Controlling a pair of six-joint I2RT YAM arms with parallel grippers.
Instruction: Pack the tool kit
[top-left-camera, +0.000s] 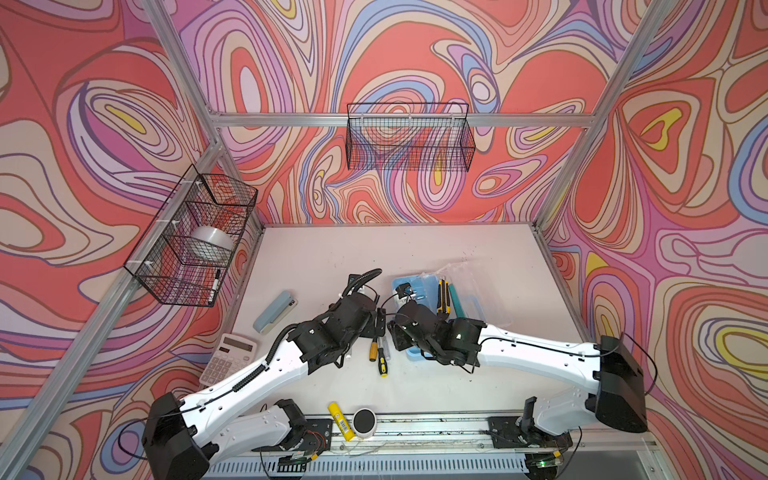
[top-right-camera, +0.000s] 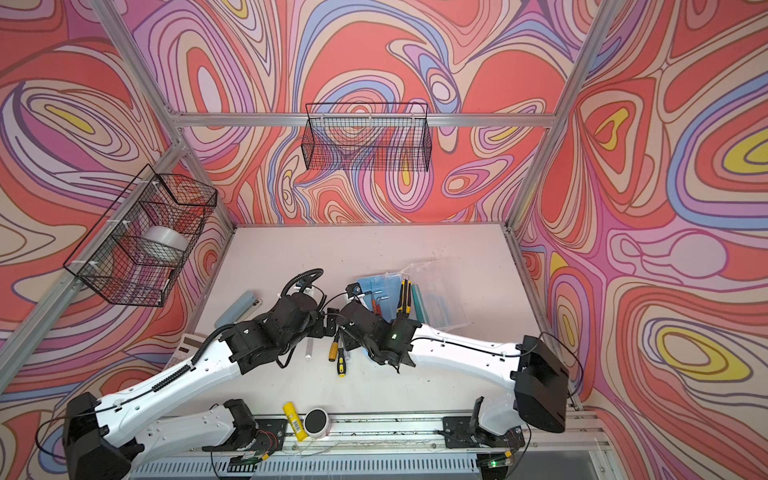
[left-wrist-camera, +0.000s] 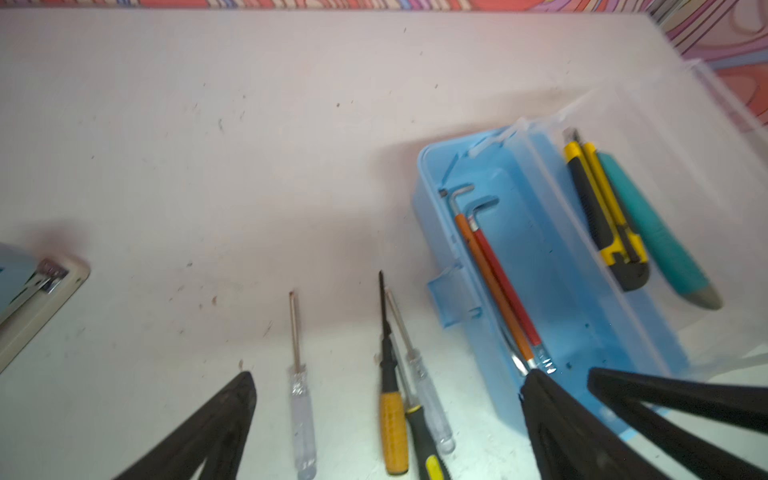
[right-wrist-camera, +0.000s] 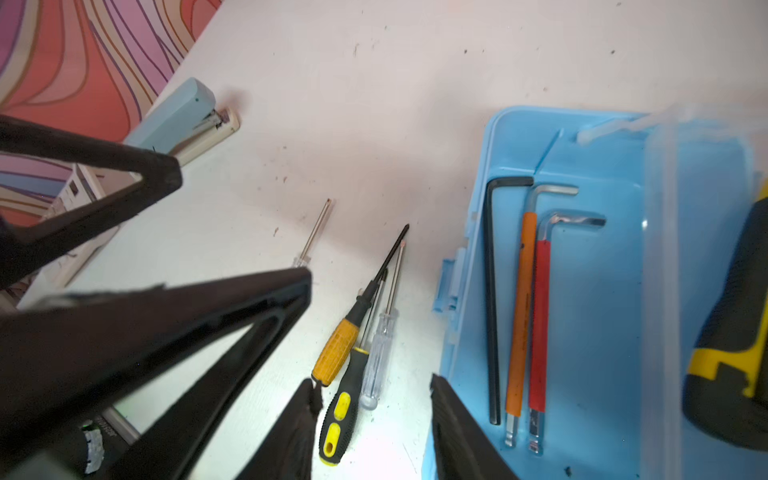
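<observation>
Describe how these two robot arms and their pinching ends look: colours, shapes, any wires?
Both arms, left arm and right arm, have smooth white shells with chunky black joint housings. A ribbed black hose runs along the left one; a thin black cable follows the right. Each tool, left tool and right tool, has two black, hollow triangular fingers.

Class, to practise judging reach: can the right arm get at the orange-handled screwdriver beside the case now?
Probably yes: the right gripper is partly open well above the orange-handled screwdriver, nothing covers it, though the black-and-yellow screwdriver lies close beside it.
</observation>
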